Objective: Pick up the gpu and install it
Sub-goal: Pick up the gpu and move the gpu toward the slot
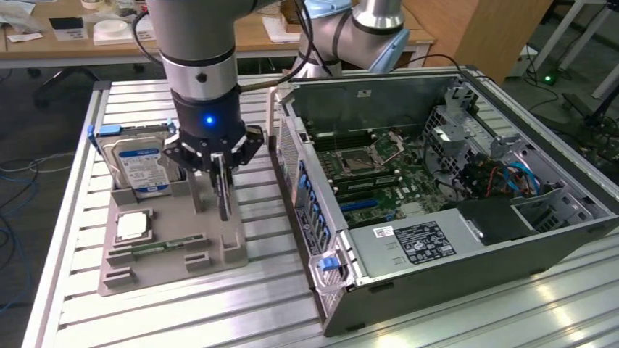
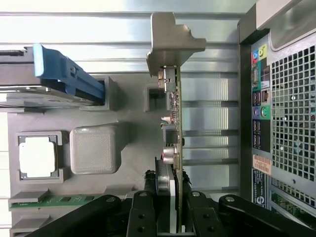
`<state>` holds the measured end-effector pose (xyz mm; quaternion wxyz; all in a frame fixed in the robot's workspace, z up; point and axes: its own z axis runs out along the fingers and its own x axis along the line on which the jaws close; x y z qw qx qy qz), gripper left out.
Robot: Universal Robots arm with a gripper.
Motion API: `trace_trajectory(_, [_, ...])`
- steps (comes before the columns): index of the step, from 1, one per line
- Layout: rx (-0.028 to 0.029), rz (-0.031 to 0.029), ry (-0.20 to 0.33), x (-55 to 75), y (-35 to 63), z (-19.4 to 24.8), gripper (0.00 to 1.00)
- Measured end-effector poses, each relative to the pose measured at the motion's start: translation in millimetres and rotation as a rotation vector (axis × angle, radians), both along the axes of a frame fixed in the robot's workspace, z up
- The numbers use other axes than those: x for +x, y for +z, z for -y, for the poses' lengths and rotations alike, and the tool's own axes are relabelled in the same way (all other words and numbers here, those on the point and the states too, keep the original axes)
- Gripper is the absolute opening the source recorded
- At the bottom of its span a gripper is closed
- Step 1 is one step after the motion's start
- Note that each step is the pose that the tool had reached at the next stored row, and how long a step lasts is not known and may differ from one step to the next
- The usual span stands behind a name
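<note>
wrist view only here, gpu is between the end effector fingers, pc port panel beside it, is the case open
observer: yes, the case lies with its open side up, motherboard exposed.
operator: where's the gpu relative to it
observer: the gpu hangs upright under the end effector, on the exterior view's left of the case.
operator: anything on its other side
observer: a hard drive standing in the tray, blue label facing the camera.

Layout. The holder (image 1: pixel 145 277) lies on the table (image 1: pixel 68 304), at the exterior view's left of the computer case (image 1: pixel 483 268). In the holder, the hard drive (image 1: pixel 135 163) stands on edge farthest from the camera, with the processor (image 1: pixel 133 226) nearer and the memory stick (image 1: pixel 155 248) nearest. My pincer (image 1: pixel 222 170) grips the gpu (image 1: pixel 225 199) upright over the holder, between hard drive and case.
</note>
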<state>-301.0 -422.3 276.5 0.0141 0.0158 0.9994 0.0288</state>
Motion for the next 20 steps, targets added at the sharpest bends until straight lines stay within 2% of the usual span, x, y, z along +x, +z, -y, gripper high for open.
trace_trajectory(6, [0.0099, 0.0, 0.0, 0.0, 9.8, 0.1, 0.28])
trace_trajectory(20, [0.0167, 0.0, 0.0, 0.1, 32.3, 0.1, 0.28])
